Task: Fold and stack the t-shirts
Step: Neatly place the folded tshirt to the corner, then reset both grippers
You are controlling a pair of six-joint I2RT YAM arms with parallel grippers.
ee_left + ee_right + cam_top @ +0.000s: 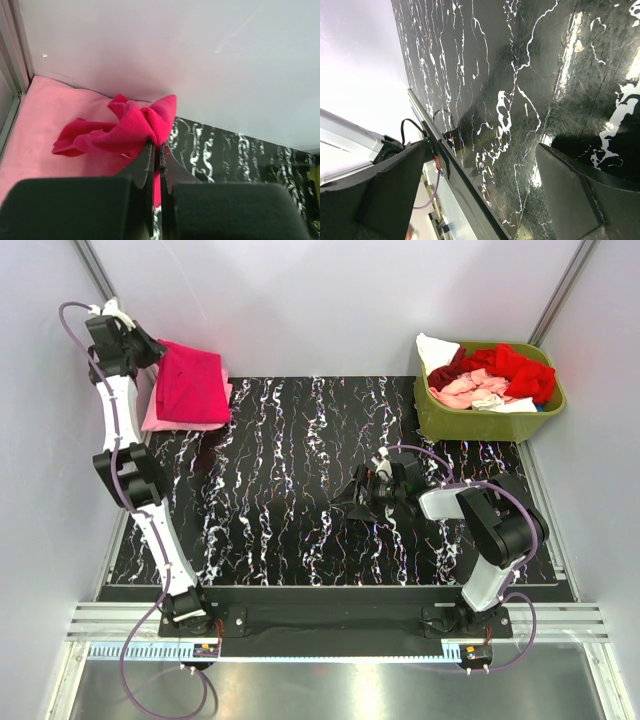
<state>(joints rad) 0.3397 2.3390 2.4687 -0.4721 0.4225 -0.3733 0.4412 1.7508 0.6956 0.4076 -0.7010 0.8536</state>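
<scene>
A bright magenta-pink t-shirt [192, 382] lies folded on a light pink t-shirt [160, 420] at the table's back left corner. My left gripper [157, 350] is at that pile's back edge. In the left wrist view it [158, 146] is shut on a bunched fold of the magenta shirt [125, 127], lifted over the light pink shirt [40, 120]. Red [520, 368], salmon [465, 388] and white [436, 347] shirts fill the olive-green basket [480, 422]. My right gripper [350, 502] is open and empty, low over the mat; its fingers [580, 195] stand wide apart.
The black marbled mat [290, 480] covers the table. White walls close in the back and both sides, and the pile sits against the back wall [150, 45]. The metal rail [330, 625] with both arm bases runs along the near edge.
</scene>
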